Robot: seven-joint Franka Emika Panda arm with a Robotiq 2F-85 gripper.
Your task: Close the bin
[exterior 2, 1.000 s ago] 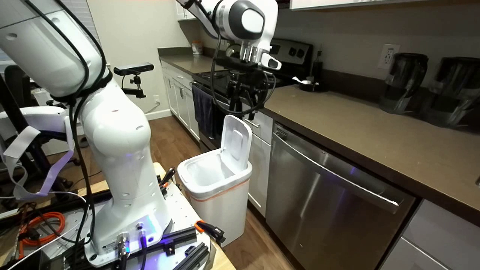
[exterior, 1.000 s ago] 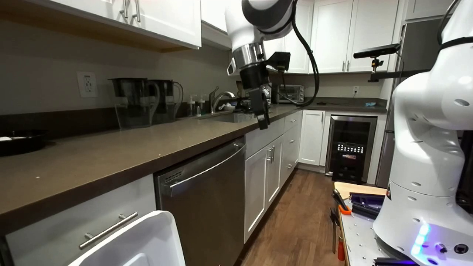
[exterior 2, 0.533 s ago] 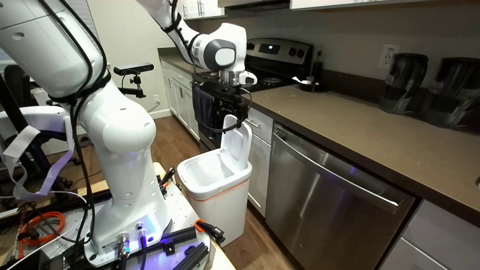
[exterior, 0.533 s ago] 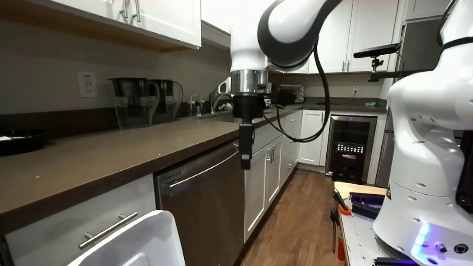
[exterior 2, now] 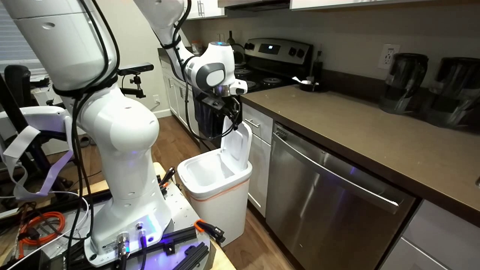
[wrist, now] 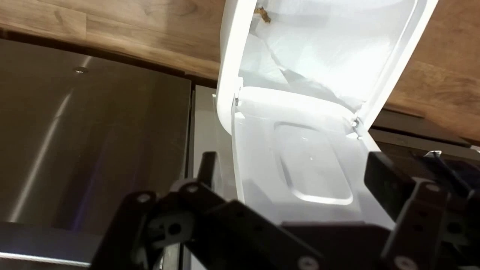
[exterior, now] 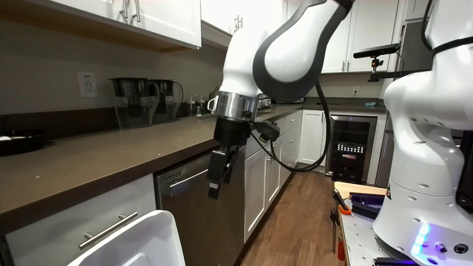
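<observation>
The bin is a free-standing white plastic bin (exterior 2: 221, 213) with a rounded rectangular rim. Its hinged white lid (exterior 2: 240, 148) stands open, upright, on the cabinet side. In an exterior view only the upper part of the lid (exterior: 147, 236) shows, at the bottom edge. In the wrist view the bin's rim (wrist: 229, 67), its interior with a white liner, and the lid's inner face (wrist: 315, 161) show. My gripper (wrist: 299, 176) is open and empty, its fingers spread wide over the lid. In an exterior view the gripper (exterior: 218, 186) points down, above and apart from the lid.
The stainless dishwasher (exterior 2: 330, 195) and a drawer with a bar handle (exterior: 107, 231) are beside the bin. The brown countertop edge (exterior: 177, 157) is close to the gripper. The stove (exterior 2: 277, 56) stands behind. The robot's mounting table (exterior 2: 180, 210) is beside the bin.
My arm has come down from above the counter and moved toward the bin's lid, with the gripper tilting. The bin and its open lid have not moved.
</observation>
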